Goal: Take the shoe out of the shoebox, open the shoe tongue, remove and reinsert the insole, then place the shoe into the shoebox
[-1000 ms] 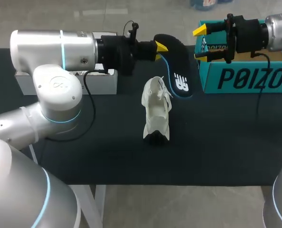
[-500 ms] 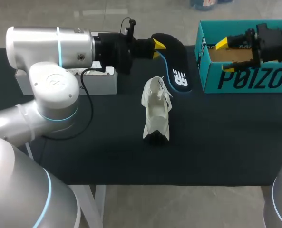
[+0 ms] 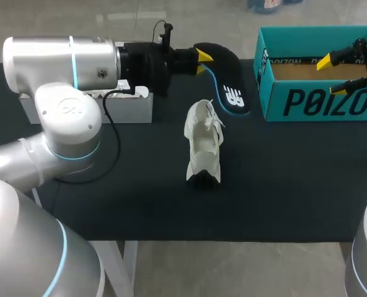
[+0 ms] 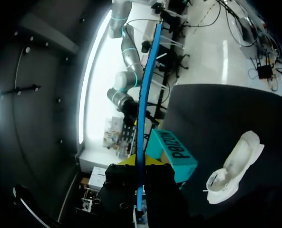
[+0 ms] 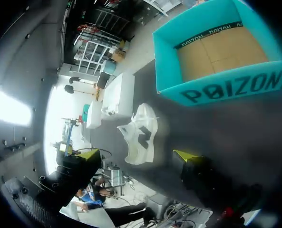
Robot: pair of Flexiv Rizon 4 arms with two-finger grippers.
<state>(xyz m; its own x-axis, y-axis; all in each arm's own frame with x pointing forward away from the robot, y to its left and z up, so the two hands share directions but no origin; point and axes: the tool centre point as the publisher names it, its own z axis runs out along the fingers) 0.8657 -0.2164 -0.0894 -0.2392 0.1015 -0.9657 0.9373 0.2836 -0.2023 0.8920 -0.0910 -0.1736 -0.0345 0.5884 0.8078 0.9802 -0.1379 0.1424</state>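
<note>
The left hand [image 3: 201, 60] is closed on one end of the black insole [image 3: 229, 93], one yellow finger on each face. In the left wrist view the insole stands edge-on between the fingers as a thin blue line. From this grip its long axis runs away from the hand, mostly toward the robot and somewhat to the right. I cannot tell if its free end touches the counter [image 3: 282, 185].

The white shoe [image 3: 203, 145] lies on the counter near the middle, on the robot's side of the insole and close to its free end, but apart from it. Its long axis goes from the far side toward the near side, so it is roughly in line with the insole. I cannot tell which way its opening faces.

The right hand [image 5: 137, 154] is open and holds nothing. It hangs over the teal shoebox [image 3: 319, 102], well apart from the shoe.

I judge that putting the insole back is the step in hand. The left hand is much nearer, and it must bring the insole to the shoe.
</note>
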